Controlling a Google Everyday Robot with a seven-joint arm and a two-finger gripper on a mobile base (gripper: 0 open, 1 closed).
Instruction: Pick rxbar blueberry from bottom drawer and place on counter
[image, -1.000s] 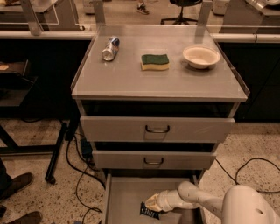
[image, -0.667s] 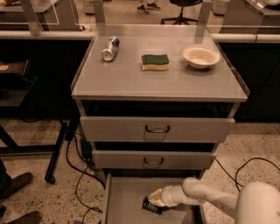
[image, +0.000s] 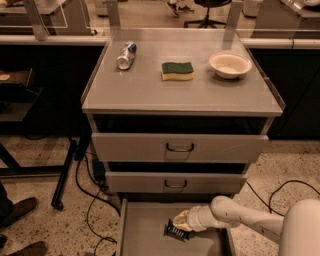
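Observation:
The rxbar blueberry (image: 176, 231), a small dark bar with white lettering, is held in my gripper above the grey floor of the open bottom drawer (image: 142, 232). My gripper (image: 179, 224) reaches into the drawer from the right, its tip holding the bar. The white arm (image: 240, 216) runs off to the lower right. The counter (image: 150, 90) is the flat grey cabinet top above.
On the counter lie a can on its side (image: 126, 55), a green-and-yellow sponge (image: 177, 70) and a white bowl (image: 230, 65). Two handled drawers (image: 179, 147) stand partly open above the bottom one. Cables and a stand leg (image: 65, 175) lie on the floor at the left.
The gripper stays at the bar in the drawer, rising along with the arm. The bar has moved up with the gripper.

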